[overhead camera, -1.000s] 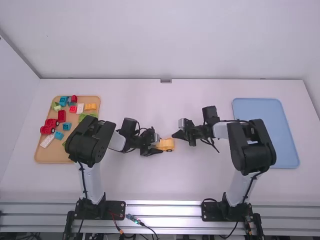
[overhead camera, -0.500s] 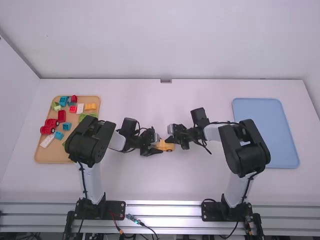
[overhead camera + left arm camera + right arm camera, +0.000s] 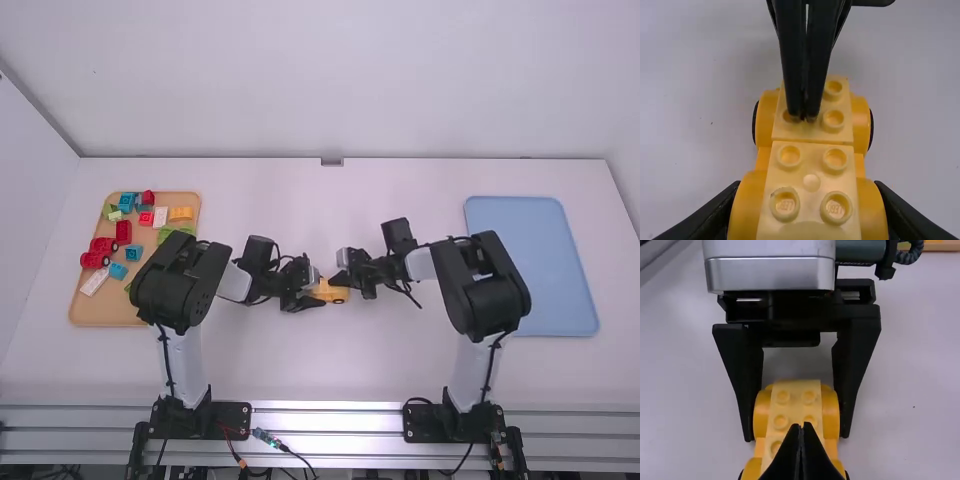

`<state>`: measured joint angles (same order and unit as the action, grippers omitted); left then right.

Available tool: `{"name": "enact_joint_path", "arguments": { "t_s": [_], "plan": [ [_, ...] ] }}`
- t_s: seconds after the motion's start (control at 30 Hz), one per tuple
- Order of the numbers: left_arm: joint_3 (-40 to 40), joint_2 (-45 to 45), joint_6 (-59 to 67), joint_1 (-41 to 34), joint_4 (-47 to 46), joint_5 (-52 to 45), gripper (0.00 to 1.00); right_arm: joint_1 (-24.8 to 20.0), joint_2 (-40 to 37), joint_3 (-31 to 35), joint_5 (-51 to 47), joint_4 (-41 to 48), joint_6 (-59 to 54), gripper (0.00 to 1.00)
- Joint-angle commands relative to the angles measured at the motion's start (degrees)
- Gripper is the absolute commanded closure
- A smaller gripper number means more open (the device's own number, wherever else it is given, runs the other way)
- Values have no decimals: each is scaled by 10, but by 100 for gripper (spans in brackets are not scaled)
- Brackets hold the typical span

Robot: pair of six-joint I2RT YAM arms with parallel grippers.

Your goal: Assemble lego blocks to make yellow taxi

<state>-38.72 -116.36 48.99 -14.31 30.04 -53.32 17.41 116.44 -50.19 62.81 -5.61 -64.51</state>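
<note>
Near the middle of the table, my left gripper [image 3: 316, 294] is shut on one end of the yellow car [image 3: 338, 291]. My right gripper [image 3: 338, 279] is at the car's other end, over its top. In the left wrist view the car [image 3: 812, 170] has studs along its top and round wheels at its sides; my left gripper [image 3: 807, 215] clasps the near wheels. The right wrist view has my right gripper [image 3: 800, 432] with its fingertips together, on or just above the studs of the car [image 3: 796, 410]; contact is hard to tell.
At the far left a tan tray [image 3: 110, 312] holds loose red, blue, green, white and yellow blocks, plus red wheeled pieces [image 3: 96, 260]. On the right lies a blue tray [image 3: 568, 300], partly behind the right arm.
My right gripper has moved left to the yellow car, mostly during the first half second. Since then its arm has shifted slightly. The left arm and car have kept still.
</note>
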Motion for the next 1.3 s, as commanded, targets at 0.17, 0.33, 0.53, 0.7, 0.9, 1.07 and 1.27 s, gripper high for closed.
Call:
{"name": "enact_joint_path", "arguments": {
  "t_s": [0.17,0.33,0.53,0.7,0.9,1.07,1.27],
  "plan": [
    [0,-12,-4,-1,-14,58,62,-5,60,4,-23,1,-1,100],
    [-12,-12,-22,-2,-17,75,64,-5,76,16,-28,14,-52,100],
    [-19,-12,-22,-1,-18,73,66,-5,107,41,-29,-42,-45,100],
    [-17,-12,-21,-2,-13,72,67,-5,134,53,-23,-124,10,100],
    [-17,-12,-21,-2,-18,72,71,-38,78,31,47,-51,-23,100],
    [-17,-12,-21,-1,-18,72,71,-66,5,11,57,40,-79,100],
    [-9,-12,-21,-2,-9,71,71,-88,-73,-9,41,53,-50,100]
  ]
}}
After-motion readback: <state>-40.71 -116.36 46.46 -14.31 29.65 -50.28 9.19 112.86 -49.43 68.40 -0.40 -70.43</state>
